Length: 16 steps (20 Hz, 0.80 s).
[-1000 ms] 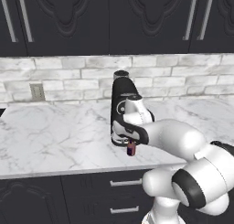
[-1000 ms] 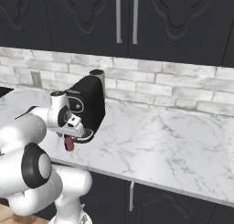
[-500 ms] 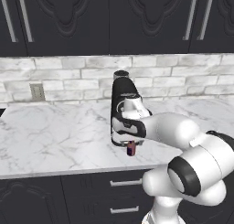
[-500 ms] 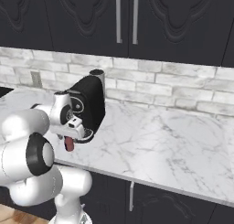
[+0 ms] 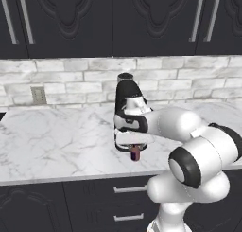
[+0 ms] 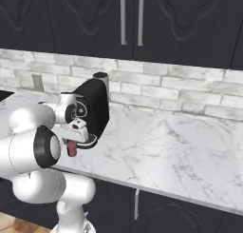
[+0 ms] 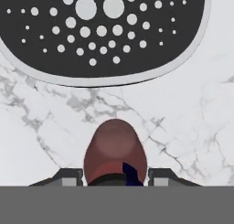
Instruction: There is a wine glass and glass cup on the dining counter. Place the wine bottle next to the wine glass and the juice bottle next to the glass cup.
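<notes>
One stubby juice bottle (image 7: pixel 115 151), purple-red, dark base, between fingers (image 7: pixel 68 176)

I can read no text, label, brand or number anywhere on my feeds (the juice bottle (image 7: pixel 115 152) shows me no legible lettering either).

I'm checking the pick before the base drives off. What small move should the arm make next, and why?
Probably a short straight lift. In the hand view the gripper has its fingertips tight on both sides of the juice bottle, which stands on the marble wall counter just in front of the black coffee machine. Rising first should clear that machine.
</notes>
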Available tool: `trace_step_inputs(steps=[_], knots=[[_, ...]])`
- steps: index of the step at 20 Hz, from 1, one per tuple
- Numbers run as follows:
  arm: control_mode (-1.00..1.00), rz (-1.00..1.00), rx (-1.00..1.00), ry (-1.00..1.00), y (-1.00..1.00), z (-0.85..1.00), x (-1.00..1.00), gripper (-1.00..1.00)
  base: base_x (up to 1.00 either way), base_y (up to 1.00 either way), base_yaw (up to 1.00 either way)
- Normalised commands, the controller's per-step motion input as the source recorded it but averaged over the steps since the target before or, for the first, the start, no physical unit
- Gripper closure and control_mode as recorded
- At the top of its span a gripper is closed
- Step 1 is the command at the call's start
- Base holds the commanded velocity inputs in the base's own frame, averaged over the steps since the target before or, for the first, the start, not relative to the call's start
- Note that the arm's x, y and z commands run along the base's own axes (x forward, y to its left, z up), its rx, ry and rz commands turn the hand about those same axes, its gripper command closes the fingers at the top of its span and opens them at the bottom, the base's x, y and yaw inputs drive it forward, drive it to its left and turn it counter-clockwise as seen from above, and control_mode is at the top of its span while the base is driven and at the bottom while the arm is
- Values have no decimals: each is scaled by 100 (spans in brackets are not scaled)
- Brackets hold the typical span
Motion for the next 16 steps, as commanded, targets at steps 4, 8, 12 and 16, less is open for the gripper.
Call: trace_step_inputs(steps=[4, 8, 12, 16], knots=[[-100, -5, 0, 1, 0, 15, -11, 100, 0, 0, 0], [-100, -3, 0, -7, 0, 31, -24, 100, 0, 0, 0], [-100, 0, 0, -8, 0, 29, -34, 100, 0, 0, 0], [-100, -1, 0, -2, 0, 26, -37, 100, 0, 0, 0]])
